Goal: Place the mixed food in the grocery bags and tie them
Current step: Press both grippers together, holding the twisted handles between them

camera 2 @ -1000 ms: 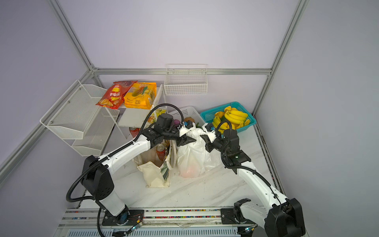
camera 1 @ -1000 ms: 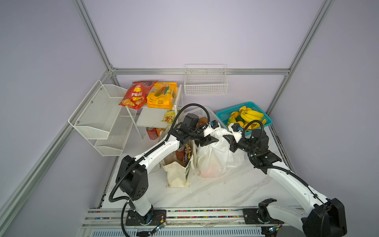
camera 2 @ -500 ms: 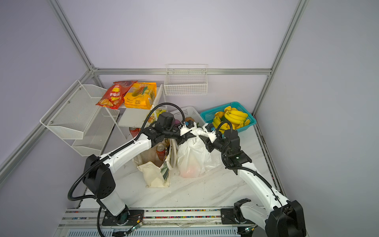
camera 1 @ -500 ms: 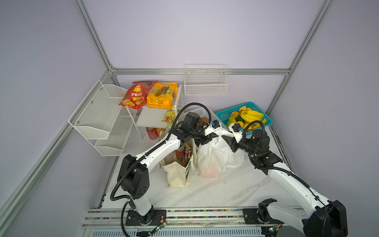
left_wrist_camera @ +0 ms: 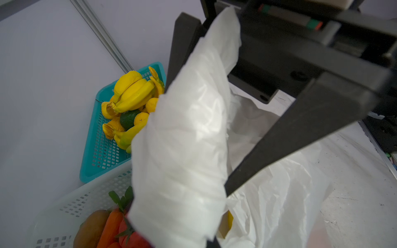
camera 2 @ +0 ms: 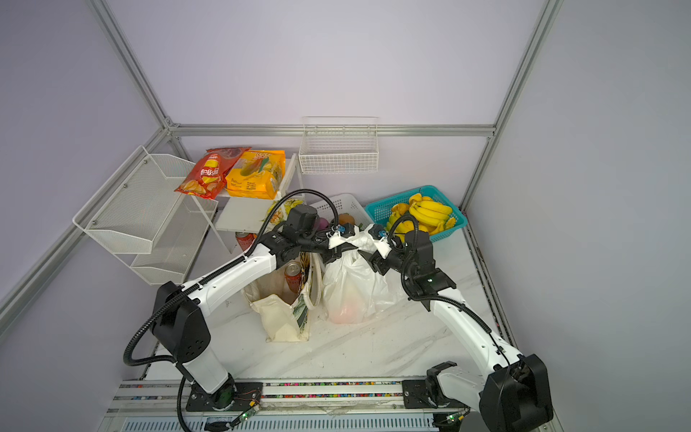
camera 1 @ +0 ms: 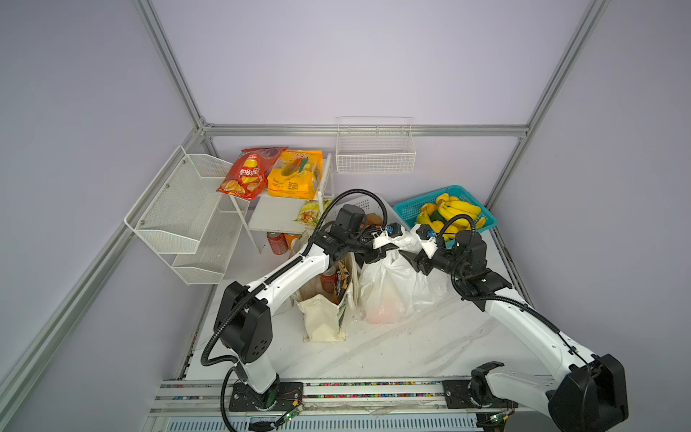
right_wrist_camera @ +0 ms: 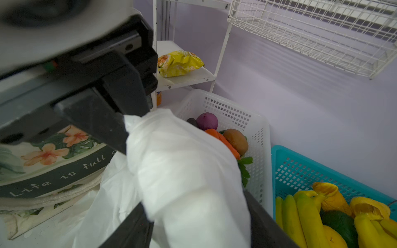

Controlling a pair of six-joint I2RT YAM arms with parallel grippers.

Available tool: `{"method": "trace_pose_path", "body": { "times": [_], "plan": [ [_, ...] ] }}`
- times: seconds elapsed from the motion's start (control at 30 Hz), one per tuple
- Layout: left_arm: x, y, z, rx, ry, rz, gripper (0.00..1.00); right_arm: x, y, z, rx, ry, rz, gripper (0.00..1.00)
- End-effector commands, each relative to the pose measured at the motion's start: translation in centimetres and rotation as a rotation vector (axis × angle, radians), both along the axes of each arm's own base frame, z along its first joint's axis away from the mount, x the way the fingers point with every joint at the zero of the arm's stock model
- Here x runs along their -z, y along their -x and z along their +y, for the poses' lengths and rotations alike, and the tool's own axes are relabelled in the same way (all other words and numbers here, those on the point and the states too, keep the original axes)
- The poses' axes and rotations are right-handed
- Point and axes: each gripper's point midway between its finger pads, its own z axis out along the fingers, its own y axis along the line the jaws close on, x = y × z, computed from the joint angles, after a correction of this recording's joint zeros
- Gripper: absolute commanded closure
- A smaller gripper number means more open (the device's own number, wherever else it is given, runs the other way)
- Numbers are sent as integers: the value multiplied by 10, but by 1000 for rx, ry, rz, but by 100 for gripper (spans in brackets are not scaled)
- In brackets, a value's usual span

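Tying plastic bag (camera 1: 389,295) beside tote (camera 1: 323,318): left gripper (camera 1: 387,253) pinching twisted handle (right_wrist_camera: 182,171), right gripper (left_wrist_camera: 196,138) jaws spread round it. Risk: w/ only 1 grip, twist unwinds, knot fails.

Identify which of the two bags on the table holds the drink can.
The cream canvas tote with a printed side: a reddish-brown drink can stands in its open mouth. No can shows through the translucent white plastic carrier bag.
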Motion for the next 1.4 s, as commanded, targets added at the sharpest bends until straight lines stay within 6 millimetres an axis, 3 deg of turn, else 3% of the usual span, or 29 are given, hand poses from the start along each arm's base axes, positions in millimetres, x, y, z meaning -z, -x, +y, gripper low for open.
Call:
{"method": "trace_pose_path", "body": {
  "times": [0.0, 0.13, 0.37, 0.5, 0.63, 0.83, 1.0, 1.1, 1.23, 1.37],
  "plan": [
    [-14, 10, 0, 40, 22, -53, 100, -12, 5, 10, -82, 13, -38, 35],
    [-14, 10, 0, 40, 19, -55, 100, -11, 2, 8, -81, 18, -38, 41],
    [-16, 10, 1, 34, 22, -51, 100, -7, -5, 8, -79, 20, -26, 63],
    [-18, 9, 2, 15, 25, -40, 100, -3, -7, 6, -63, 23, -23, 84],
    [-11, 9, 8, -22, 0, -21, 92, -4, -5, 2, -35, 10, -33, 99],
    [0, 1, 15, -75, -62, -6, 87, -4, -3, -3, -6, 2, -46, 100],
    [1, -5, 17, -104, -88, -12, 92, -5, -4, -6, 17, 10, -51, 100],
    [-4, -9, 19, -133, -82, -10, 100, -7, -7, -10, 44, 15, -54, 100],
    [-20, -13, 20, -189, -28, 11, 100, -8, -14, -18, 109, 28, -70, 100],
    [-32, -3, 16, -174, 44, 81, 100, -10, -20, -24, 164, 26, -86, 100]
  ]
}}
